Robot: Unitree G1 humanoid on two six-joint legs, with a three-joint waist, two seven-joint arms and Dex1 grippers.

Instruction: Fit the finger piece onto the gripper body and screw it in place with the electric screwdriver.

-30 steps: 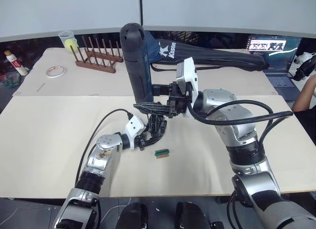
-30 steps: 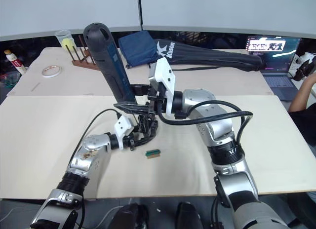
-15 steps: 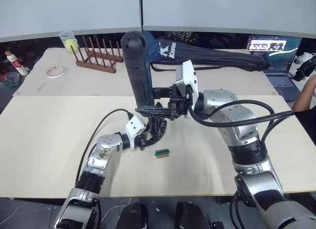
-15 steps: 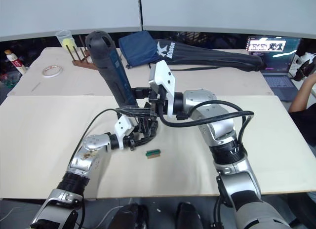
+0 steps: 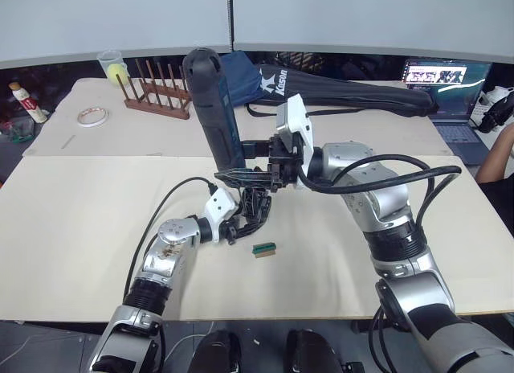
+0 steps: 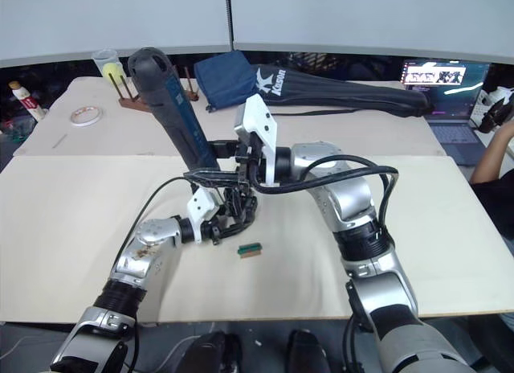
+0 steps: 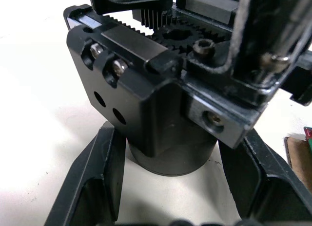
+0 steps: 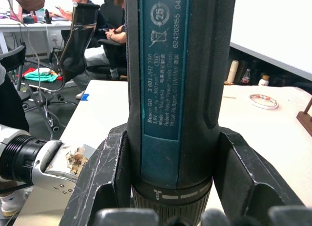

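Black, blocky and fist-sized, the gripper body (image 5: pixel 250 208) stands on its round base on the cream desk (image 5: pixel 72 228), near the middle. The left pincer (image 7: pixel 168 197) has its two black fingers (image 7: pixel 95 184) set either side of that round base; from the wrist view they look close against it, so I judge it gripped, though contact is hard to confirm. On top of the body sit a toothed rack, a small gear and several screw heads. Whether the small black finger piece is already seated there, I cannot tell.

Above it, the right pincer (image 8: pixel 170 206) is clamped on the thick blue-black cylindrical electric screwdriver (image 5: pixel 213 108), low on the handle just above the collar. The handle rises tilted toward the robot's left, its lower end down over the top of the gripper body. The bit tip is hidden among the parts.

The screwdriver looks stiff and top-heavy held this low, so its tall end will likely want to lever sideways; a firm hold near the collar suits steering the bit. The gripper body seems rigid and fairly dense, with a smooth round base that could twist under driving torque, so squeezing across that base is a sensible hold.

A small green-and-brown block (image 5: pixel 263 248) lies on the desk just beside the body.
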